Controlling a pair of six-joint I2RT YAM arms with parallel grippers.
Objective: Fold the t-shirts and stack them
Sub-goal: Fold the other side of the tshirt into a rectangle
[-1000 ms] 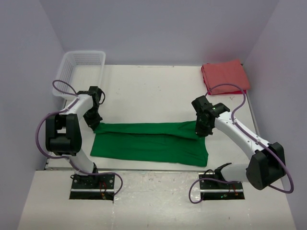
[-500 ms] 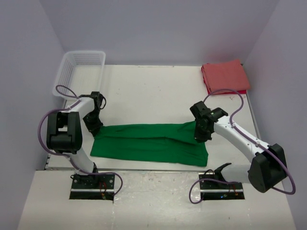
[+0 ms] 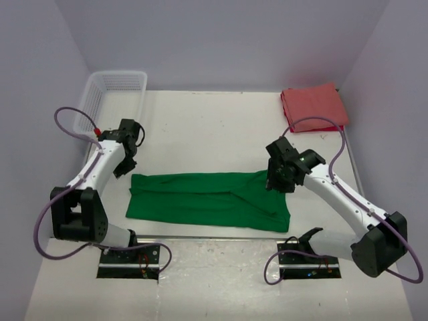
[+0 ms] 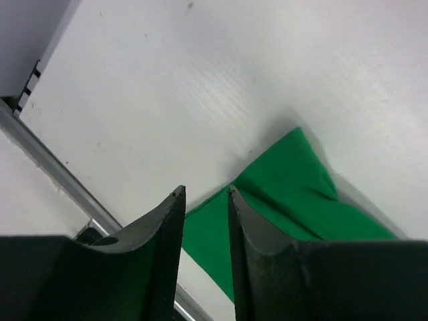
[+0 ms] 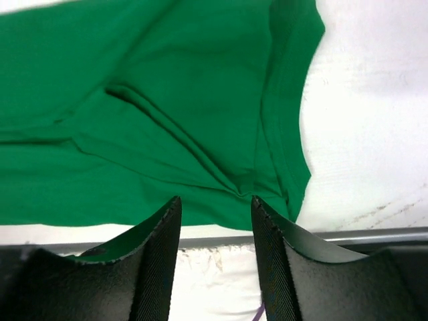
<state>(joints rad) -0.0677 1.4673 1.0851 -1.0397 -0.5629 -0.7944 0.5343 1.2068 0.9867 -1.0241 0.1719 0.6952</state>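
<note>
Top external view tells me the fold has just been laid down. A second ago both claws were low on the far corners of the green shirt (image 3: 207,200); now they are off it. The left claw (image 3: 121,168) has pulled back toward the basket (image 3: 93,100) and hangs over bare counter (image 3: 200,127), just beyond the shirt's left end. The right claw (image 3: 274,185) has lifted too, but it hovers over the shirt's far right corner.

On the left wrist view the left claw (image 4: 204,192) has its fingers a little apart with nothing between them, and a corner of green cloth (image 4: 287,194) lies on the counter below. On the right wrist view the right claw (image 5: 215,199) is also spread and empty, looking down on creased cloth (image 5: 134,100) with a sleeve hem running along the right side.

The green shirt lies as a long band across the near half of the counter, between the two arms. The far edge appears to have been brought over the near half, with a loose ridge left near the right end. The red shirt (image 3: 313,107) sits folded in the far right corner, well apart from it.

I judge the lengthwise fold done and let go. The shirt probably needs folding across its length next, and only then can it be stacked with the red one.
</note>
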